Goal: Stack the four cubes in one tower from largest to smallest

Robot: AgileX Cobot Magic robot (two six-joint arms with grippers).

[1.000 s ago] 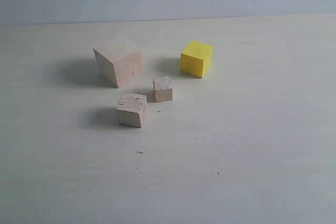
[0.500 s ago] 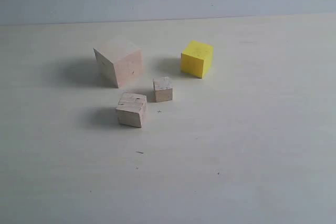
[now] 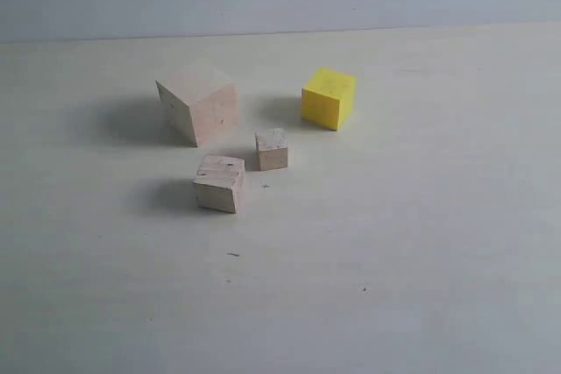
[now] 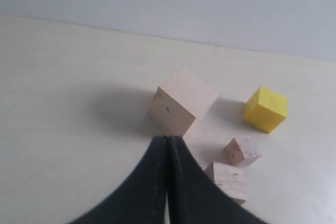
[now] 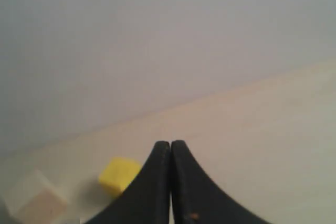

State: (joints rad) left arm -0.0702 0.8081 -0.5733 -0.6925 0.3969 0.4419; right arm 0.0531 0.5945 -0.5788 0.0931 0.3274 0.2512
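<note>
On the table (image 3: 421, 234), exterior view, large cube (image 3: 199, 102), yellow cube (image 3: 329, 98), small cube (image 3: 272, 148) and medium cube (image 3: 219, 183) are sitting apart. Left wrist view: left gripper (image 4: 167, 141) is pinching empty, large cube lying well beyond its tips. Right wrist view: right gripper (image 5: 170, 144) is pinching empty, blurred yellow cube seemingly well apart.

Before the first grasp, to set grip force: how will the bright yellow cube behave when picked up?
The bright yellow cube looks rigid, with flat faces and crisp edges, so it likely won't deform or roll. Its matte surface suggests little slipping. Standing flat on the pale table, it probably won't tip if pinched squarely.
</note>
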